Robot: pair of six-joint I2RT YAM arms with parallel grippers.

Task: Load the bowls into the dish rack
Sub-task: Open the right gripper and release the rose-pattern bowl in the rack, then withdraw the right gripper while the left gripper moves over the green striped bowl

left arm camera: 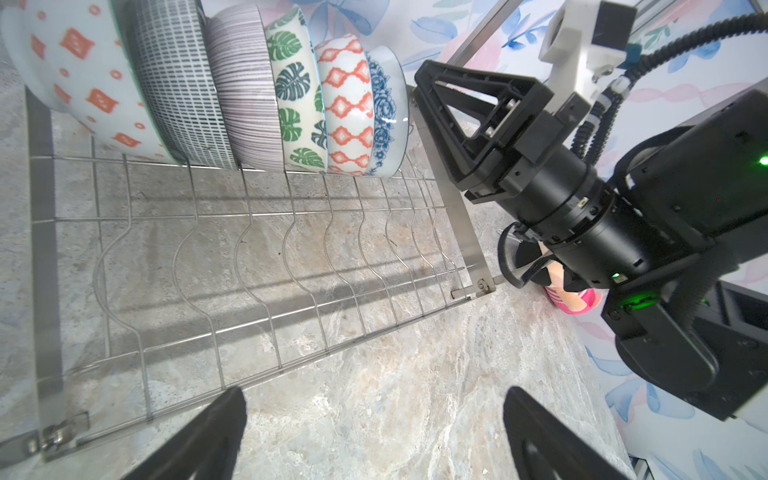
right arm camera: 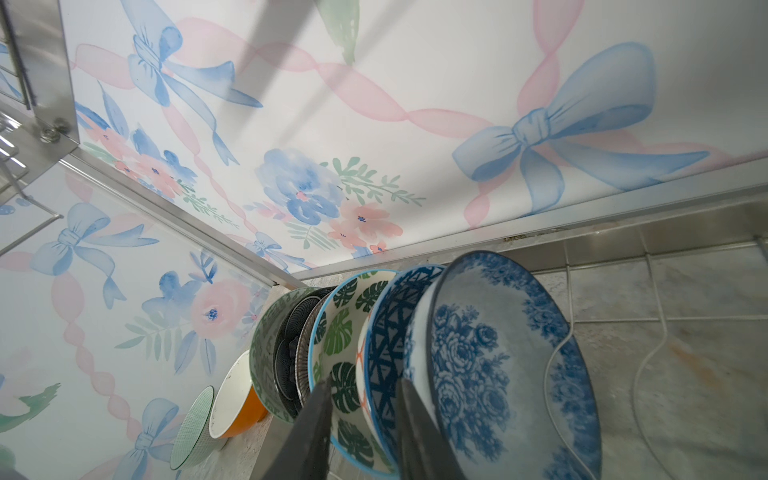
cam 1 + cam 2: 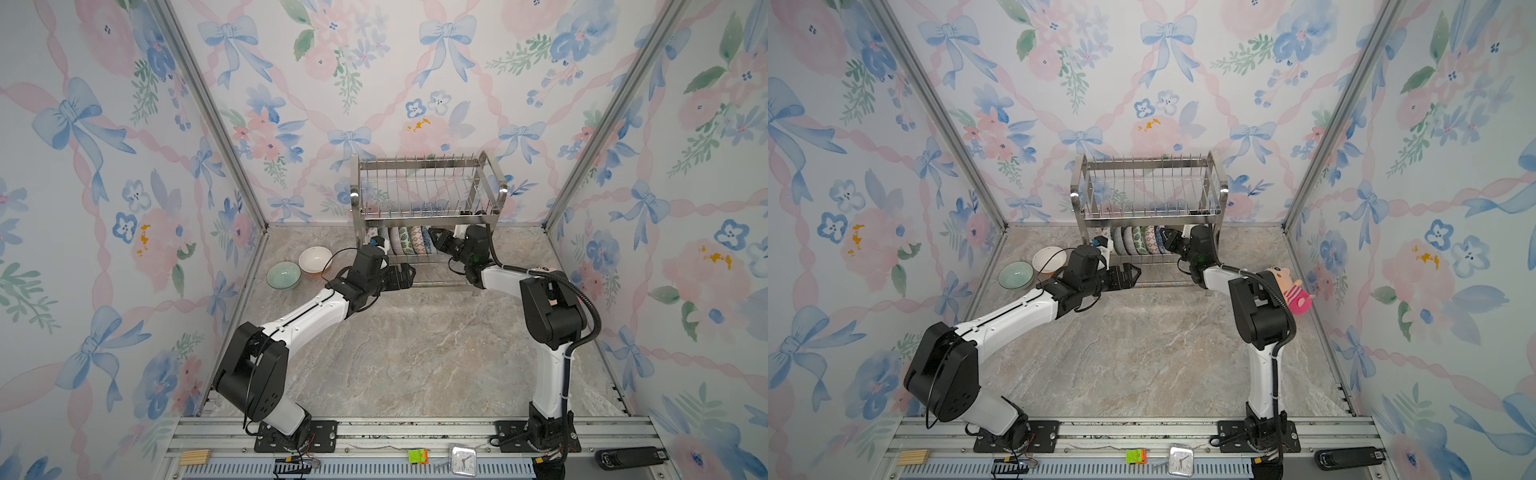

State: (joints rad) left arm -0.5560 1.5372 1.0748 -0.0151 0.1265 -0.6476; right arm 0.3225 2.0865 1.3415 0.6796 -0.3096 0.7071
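At the far left of both top views, two bowls sit upright on the marble tabletop, close to the left wall. You see a pale green bowl and, just beside it and nearer the back wall, an orange-and-white bowl. Both are outside the rack.

To their right, your left gripper hangs low in front of the dish rack, pointing toward the right. Its jaws are spread wide and hold nothing; the left wrist view shows both fingers far apart over bare marble.

The two-tier steel rack stands at the back, right of centre. A row of bowls stands on edge in its lower tier, packed side by side toward the tier's left end. The left wrist view shows six of them, and the rightmost is the blue floral bowl.

Your right gripper reaches into the lower tier from the right. Its fingers stand slightly parted, with the tips just beside the rim of that bowl. You cannot tell whether they touch it.

Farther right, a pink plush doll lies behind the right arm, near the right wall.
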